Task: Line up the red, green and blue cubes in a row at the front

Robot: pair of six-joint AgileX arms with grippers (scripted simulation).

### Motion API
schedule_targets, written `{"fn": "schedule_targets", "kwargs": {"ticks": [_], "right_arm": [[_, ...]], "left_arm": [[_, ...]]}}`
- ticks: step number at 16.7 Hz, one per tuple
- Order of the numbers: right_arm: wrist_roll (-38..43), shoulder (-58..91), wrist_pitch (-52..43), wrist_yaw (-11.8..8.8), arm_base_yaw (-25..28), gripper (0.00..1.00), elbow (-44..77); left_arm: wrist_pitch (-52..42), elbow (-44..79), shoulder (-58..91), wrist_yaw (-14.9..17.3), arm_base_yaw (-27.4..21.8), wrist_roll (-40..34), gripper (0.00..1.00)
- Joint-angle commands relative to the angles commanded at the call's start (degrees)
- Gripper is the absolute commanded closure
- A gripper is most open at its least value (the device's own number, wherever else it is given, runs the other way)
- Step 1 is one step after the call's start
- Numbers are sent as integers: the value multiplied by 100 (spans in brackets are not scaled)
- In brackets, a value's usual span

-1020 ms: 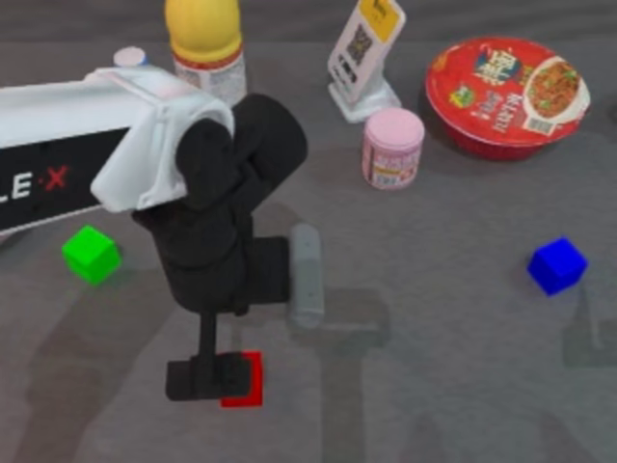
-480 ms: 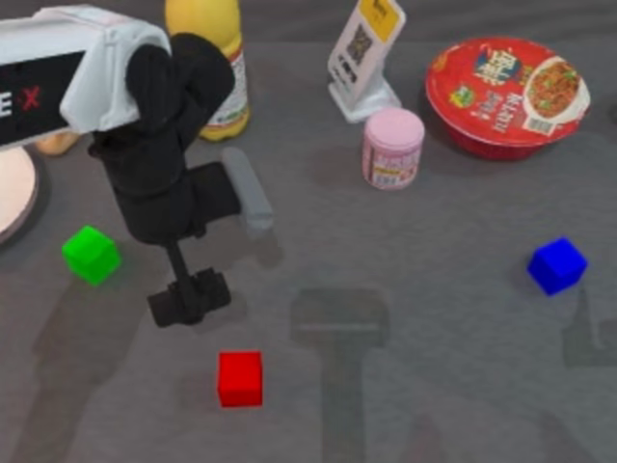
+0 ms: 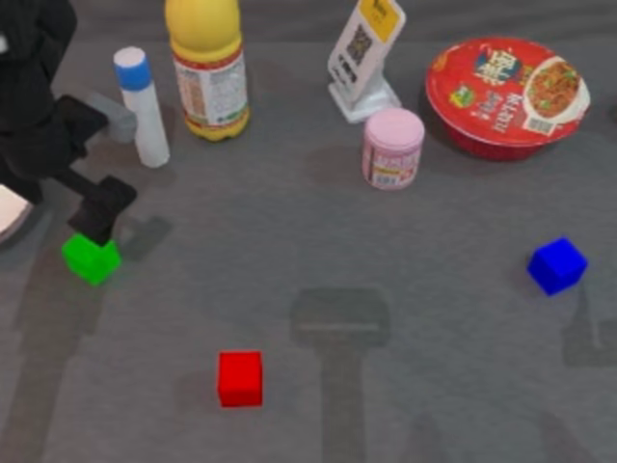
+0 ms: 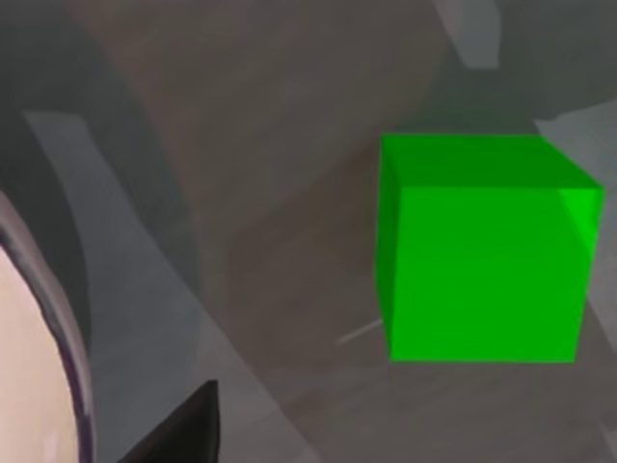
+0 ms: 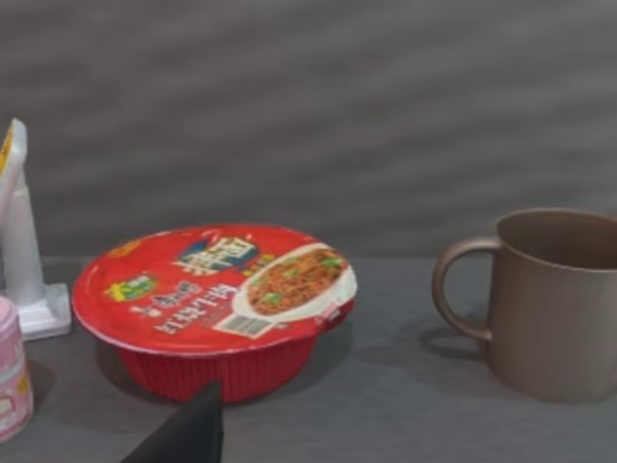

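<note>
Left gripper (image 3: 99, 214), having released the red cube (image 3: 240, 377) at the front of the table (image 3: 405, 289), now hovers over the green cube (image 3: 92, 258) at far left; jaw opening cannot be told. Blue cube (image 3: 557, 264) waits far right. Noodle bowl (image 3: 508, 92) sealed; mug (image 5: 549, 299) contents hidden.

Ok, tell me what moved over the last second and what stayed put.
The left gripper let go of the red cube, left it at the front and swung back toward the table's left, ending over the green cube. The green cube, blue cube and red cube kept their spots.
</note>
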Motion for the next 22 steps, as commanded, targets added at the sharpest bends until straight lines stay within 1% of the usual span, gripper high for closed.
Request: {"fn": "schedule_targets", "kwargs": {"ticks": [6,8,13,15,19,22], "right_arm": [[0,0,0,0,0,0,0],[0,0,0,0,0,0,0],[0,0,0,0,0,0,0],[0,0,0,0,0,0,0],[0,0,0,0,0,0,0],[0,0,0,0,0,0,0]], "left_arm": [[103,-73,28,0,7,-12,0],[421,-262,169,1,17,-17,0],[1578,-874,665,5,24,0,0],[1764,-990,768,6,25,5,0],[1772,-995,773,6,25,5,0],[1772,-995,773,6,25,5,23]]}}
